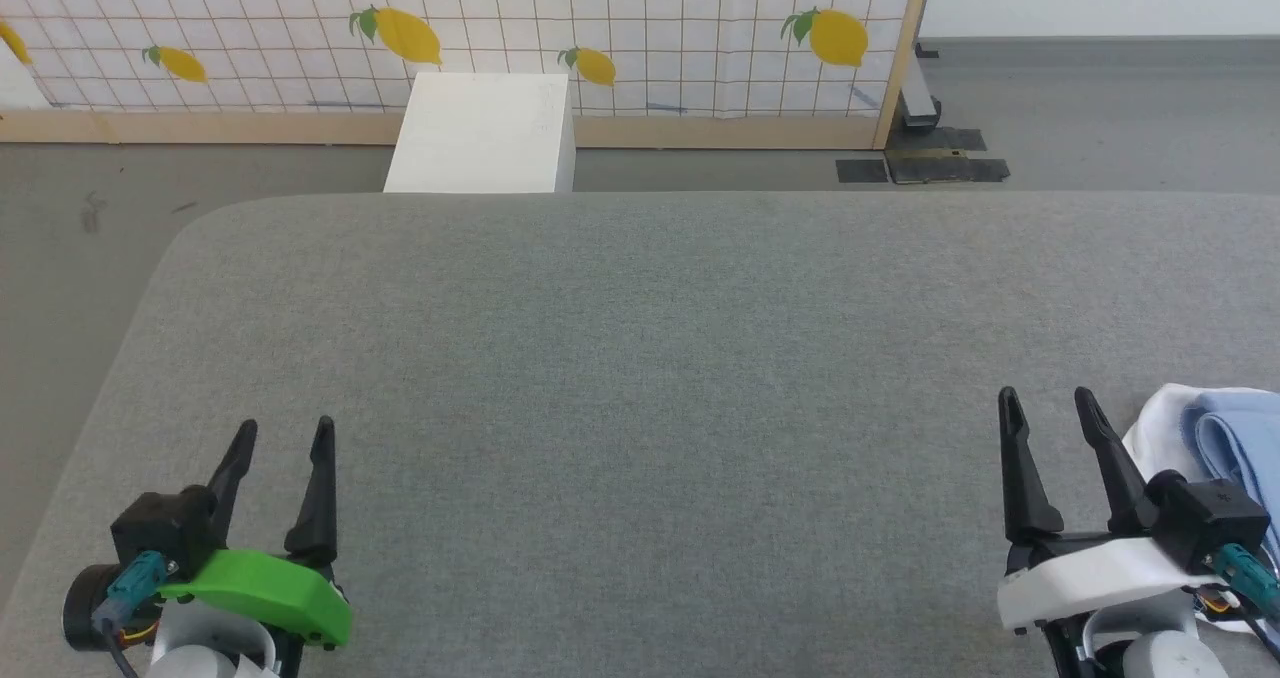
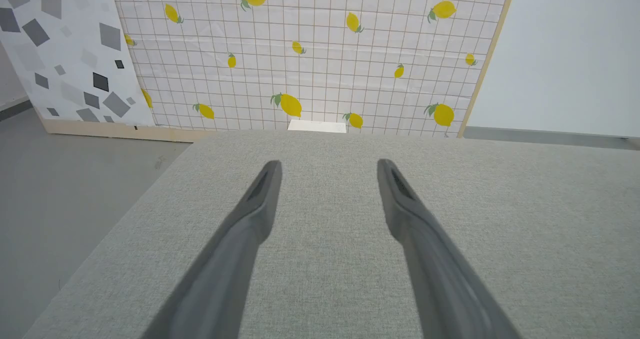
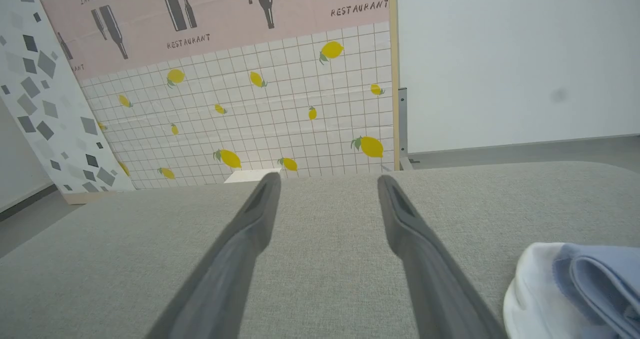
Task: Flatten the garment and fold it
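Both open wide and empty: left end effector (image 1: 286,423), right end effector (image 1: 1046,394). The garment (image 1: 1225,428) is bunched just beside the right one, partly out of frame. Risk: pinching several layers of that wad, or dragging it off the edge. Grey fabric worktop (image 1: 640,358); lemon-print panel (image 1: 650,38) and white box (image 1: 485,133) behind.

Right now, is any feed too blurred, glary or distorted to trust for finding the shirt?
Head view: even light, no glare, sharp; the light blue shirt is cut off by the right edge. Left wrist view: left gripper's fingers soft-focused, grey surface beyond crisp. Right wrist view: right gripper's fingers equally soft; shirt slightly blurred in the lower right corner.
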Motion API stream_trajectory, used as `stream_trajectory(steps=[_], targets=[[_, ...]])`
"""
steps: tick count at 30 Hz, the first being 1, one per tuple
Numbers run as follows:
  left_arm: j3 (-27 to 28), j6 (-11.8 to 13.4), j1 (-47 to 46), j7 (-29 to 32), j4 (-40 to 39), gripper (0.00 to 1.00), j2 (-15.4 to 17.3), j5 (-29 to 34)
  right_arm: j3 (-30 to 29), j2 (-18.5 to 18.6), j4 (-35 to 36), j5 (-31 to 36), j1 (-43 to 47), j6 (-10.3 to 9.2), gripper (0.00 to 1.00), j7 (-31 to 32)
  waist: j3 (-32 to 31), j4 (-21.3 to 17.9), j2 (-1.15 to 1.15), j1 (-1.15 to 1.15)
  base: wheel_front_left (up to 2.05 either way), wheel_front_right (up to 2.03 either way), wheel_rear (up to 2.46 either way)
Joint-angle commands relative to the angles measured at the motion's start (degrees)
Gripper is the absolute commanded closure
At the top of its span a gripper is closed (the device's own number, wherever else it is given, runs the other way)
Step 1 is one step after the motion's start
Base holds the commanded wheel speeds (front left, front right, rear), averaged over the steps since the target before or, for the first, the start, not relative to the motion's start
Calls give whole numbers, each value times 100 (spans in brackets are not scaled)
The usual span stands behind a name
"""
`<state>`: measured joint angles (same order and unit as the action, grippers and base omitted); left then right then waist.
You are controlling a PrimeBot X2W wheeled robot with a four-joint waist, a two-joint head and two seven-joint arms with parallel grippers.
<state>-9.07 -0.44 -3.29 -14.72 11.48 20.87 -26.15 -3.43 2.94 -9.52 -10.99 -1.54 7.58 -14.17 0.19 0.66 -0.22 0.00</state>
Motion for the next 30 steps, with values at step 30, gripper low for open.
stream_trajectory(steps=[30], targets=[[78,-82,-127,-28,136,0,-34,-16,-19,-6,-141,-138,-2,-9,0,-20,73,-36,22,0,0,0,0]])
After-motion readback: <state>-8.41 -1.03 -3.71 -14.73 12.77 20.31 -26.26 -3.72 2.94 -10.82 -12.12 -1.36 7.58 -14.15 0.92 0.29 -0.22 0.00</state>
